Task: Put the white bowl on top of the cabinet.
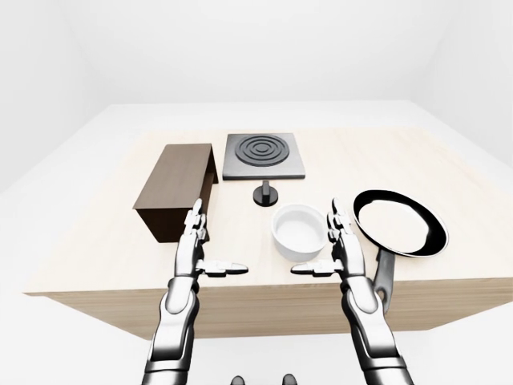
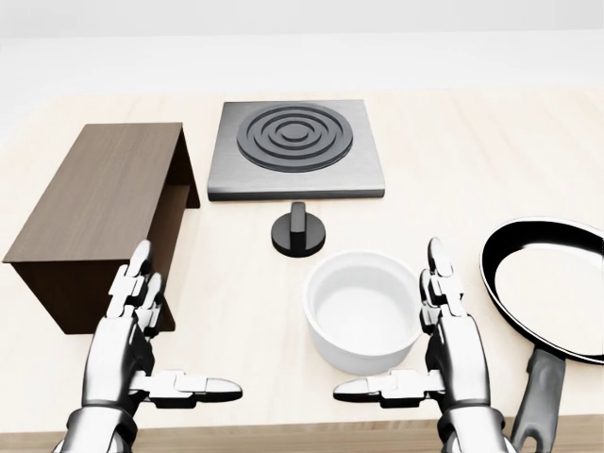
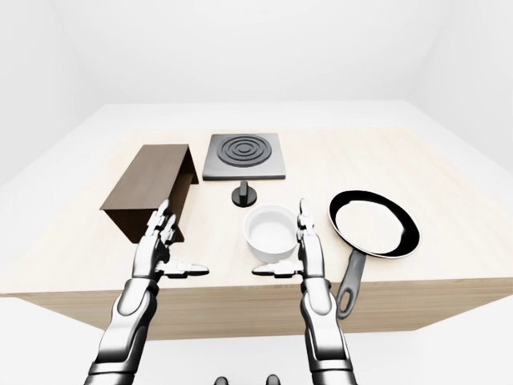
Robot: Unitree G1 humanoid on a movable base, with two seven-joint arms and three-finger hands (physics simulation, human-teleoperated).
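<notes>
Task not yet begun. The white bowl [image 2: 363,321] rests on the tabletop [image 2: 453,142], just left of the right hand [image 2: 453,354] fingers; both hands (left hand [image 2: 127,354] too) are spread, holding nothing. The cabinet [image 2: 99,203] top is bare.

Glossy silver-chrome shells on both forearms, with dark joints between the segments. Left hand [image 2: 132,349] and right hand [image 2: 444,354] alike: four metallic fingers and a thumb each, built of short rounded links, white highlights, black seams at knuckles and wrists.
</notes>
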